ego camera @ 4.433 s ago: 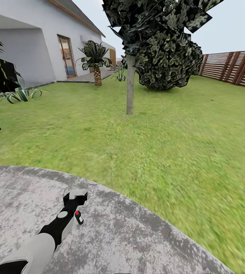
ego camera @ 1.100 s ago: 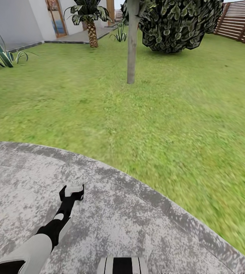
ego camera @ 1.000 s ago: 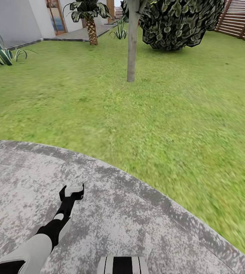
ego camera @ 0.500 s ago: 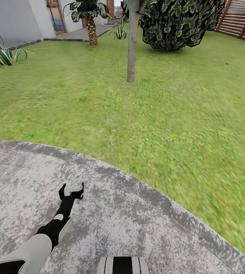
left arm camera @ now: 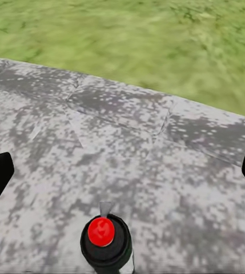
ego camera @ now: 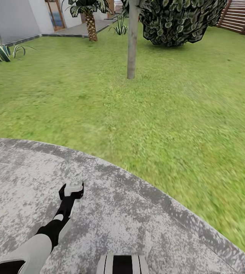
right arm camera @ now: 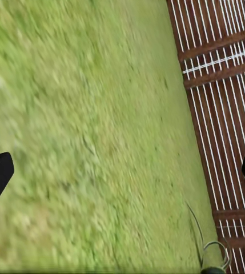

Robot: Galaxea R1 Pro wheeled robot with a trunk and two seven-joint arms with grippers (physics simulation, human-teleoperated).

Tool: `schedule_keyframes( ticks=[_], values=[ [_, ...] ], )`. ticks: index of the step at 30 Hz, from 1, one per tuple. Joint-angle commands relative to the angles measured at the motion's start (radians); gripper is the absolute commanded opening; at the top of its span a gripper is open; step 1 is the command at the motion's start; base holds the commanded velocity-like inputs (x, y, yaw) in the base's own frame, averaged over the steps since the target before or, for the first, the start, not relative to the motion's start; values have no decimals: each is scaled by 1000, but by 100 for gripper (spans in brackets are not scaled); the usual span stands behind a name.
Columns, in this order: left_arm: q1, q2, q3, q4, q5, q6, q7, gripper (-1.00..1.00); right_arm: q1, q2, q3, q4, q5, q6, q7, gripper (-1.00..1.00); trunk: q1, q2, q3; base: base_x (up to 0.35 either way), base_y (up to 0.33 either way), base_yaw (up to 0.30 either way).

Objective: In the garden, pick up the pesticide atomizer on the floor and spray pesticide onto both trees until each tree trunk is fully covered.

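Note:
In the left wrist view the pesticide atomizer (left arm camera: 105, 245) stands on the speckled paving, black with a red nozzle tip facing the camera. It sits beyond the tips of the wide-apart fingers of my left gripper (left arm camera: 122, 177), and neither finger touches it. The head view shows that gripper (ego camera: 71, 189) low over the paving, open. One tree trunk (ego camera: 132, 42), straight and grey-brown, rises from the lawn ahead. My right gripper (right arm camera: 122, 174) is open over grass, with nothing between its fingers.
A curved stone patio (ego camera: 145, 213) meets the lawn (ego camera: 168, 114). Behind the trunk is a round dark leafy mass (ego camera: 175, 19). A palm (ego camera: 89, 19) and the house wall (ego camera: 12, 19) lie far left, a slat fence (ego camera: 244, 19) far right.
The camera has tilted down since the oldest frame. My left gripper has sunk toward the paving and now covers the atomizer in the head view. Over the last second it has hardly moved.

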Motion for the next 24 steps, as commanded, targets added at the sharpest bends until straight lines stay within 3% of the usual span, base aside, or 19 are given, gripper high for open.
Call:
schedule_keyframes(
  ticks=[1, 7, 14, 24],
  values=[
    [0, 0, 0, 0, 0, 0, 0, 100, 0, 0, 0, 0, 0, 0, 0, 100, 0, 0, 0, 0, 0, 0],
    [0, 0, 0, -1, 0, 0, 0, 100, 0, 0, 0, 0, 0, 0, 0, 100, 0, 0, 0, 0, 0, 0],
    [0, 0, 0, -2, 1, 0, 0, 100, 0, 1, 0, 0, 0, 0, 0, 100, 3, -2, -27, 0, 0, 0],
    [0, 0, 0, -4, 3, -3, 0, 100, 0, 2, 0, 0, 0, 0, 0, 100, 3, -2, -27, 0, 0, 0]
  ],
)
